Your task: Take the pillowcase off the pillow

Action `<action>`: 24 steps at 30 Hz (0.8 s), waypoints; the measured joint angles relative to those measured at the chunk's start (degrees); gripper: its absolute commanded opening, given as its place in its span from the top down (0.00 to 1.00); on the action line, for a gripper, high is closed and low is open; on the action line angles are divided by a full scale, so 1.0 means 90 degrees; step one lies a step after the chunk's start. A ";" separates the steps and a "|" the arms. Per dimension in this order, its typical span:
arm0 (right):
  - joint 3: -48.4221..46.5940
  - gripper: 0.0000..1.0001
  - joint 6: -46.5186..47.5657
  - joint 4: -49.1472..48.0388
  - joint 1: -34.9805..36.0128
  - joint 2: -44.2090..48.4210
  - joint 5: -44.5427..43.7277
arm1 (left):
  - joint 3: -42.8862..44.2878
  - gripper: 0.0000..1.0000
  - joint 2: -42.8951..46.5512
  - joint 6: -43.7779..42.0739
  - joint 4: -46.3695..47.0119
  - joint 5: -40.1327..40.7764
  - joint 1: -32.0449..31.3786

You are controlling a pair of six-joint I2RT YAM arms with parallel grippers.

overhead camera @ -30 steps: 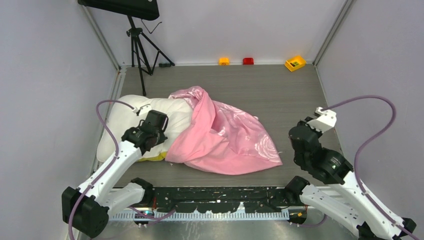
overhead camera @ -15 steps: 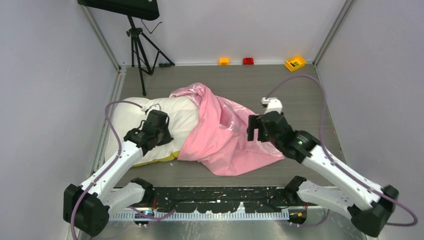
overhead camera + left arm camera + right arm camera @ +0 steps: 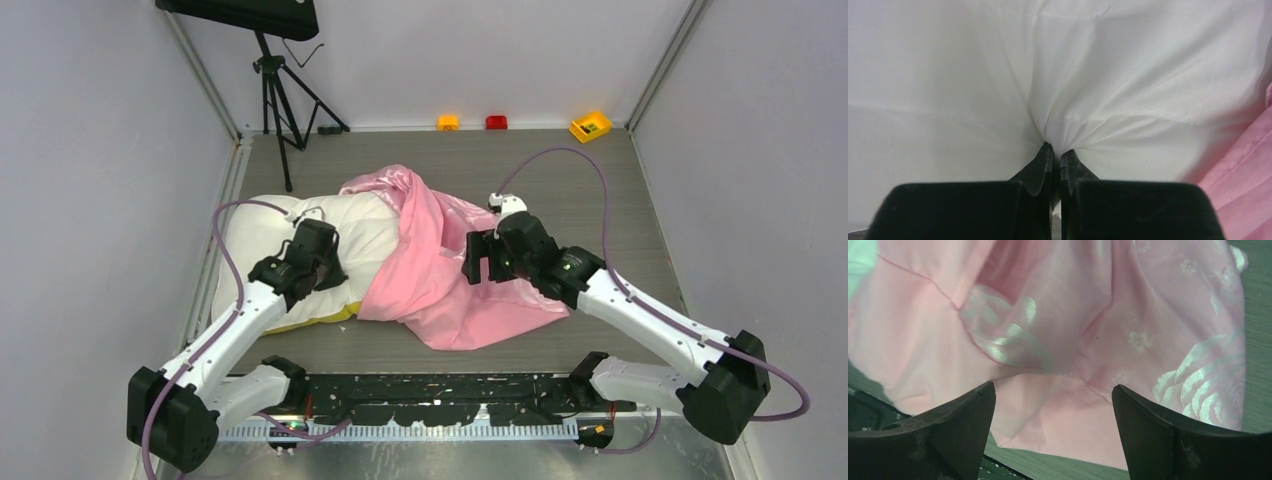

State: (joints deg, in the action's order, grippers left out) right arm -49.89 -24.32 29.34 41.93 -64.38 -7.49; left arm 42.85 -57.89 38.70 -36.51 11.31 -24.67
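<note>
The white pillow (image 3: 270,240) lies at the left of the table, its yellow edge showing at the front. The pink satin pillowcase (image 3: 440,270) is bunched over the pillow's right end and spread toward the middle. My left gripper (image 3: 322,262) is shut on a pinch of the pillow's white fabric (image 3: 1058,100); the cloth puckers into the left gripper (image 3: 1057,148). My right gripper (image 3: 482,262) hangs open just above the pillowcase (image 3: 1073,330), with nothing between the wide-spread fingers of the right gripper (image 3: 1053,390).
A camera tripod (image 3: 278,90) stands at the back left. Small orange (image 3: 448,122), red (image 3: 496,121) and yellow (image 3: 590,126) blocks sit along the back wall. Grey walls close in both sides. A black rail (image 3: 440,400) runs along the near edge.
My right arm has swung from the right side over the pillowcase, and its gripper has opened wide. The pillow and case have shifted slightly; the left gripper stays shut on the pillow.
</note>
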 measured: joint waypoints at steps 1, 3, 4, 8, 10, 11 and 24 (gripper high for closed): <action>-0.0024 0.09 -0.0010 -0.0049 0.0000 0.0097 0.0024 | 0.0000 1.00 0.0000 -0.0012 0.0002 -0.0002 0.0000; -0.0080 0.09 -0.0061 -0.0148 0.0000 0.0260 0.0049 | 0.0000 1.00 0.0000 -0.0024 0.0007 -0.0002 0.0000; -0.0109 0.09 -0.0114 -0.0194 0.0000 0.0311 0.0051 | 0.0000 1.00 0.0000 -0.0024 0.0010 -0.0005 0.0000; -0.0189 0.12 -0.0357 -0.0432 0.0000 0.0243 -0.0046 | 0.0000 1.00 -0.0005 -0.0032 0.0034 -0.0029 0.0000; -0.0233 0.14 -0.0500 -0.0498 0.0000 0.0063 -0.0090 | 0.0000 1.00 -0.0019 -0.0036 0.0041 -0.0053 0.0000; -0.0250 0.15 -0.0580 -0.0551 0.0000 -0.0056 -0.0109 | 0.0000 1.00 -0.0027 -0.0039 0.0044 -0.0066 0.0000; -0.0010 1.00 -0.1302 -0.0974 -0.0151 -0.0704 -0.0146 | -0.0114 1.00 0.0100 -0.0046 0.0126 -0.0044 0.0000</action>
State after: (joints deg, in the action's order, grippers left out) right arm -49.98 -36.03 20.58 40.58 -70.72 -8.80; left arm 41.82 -56.99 38.28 -35.38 10.92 -24.67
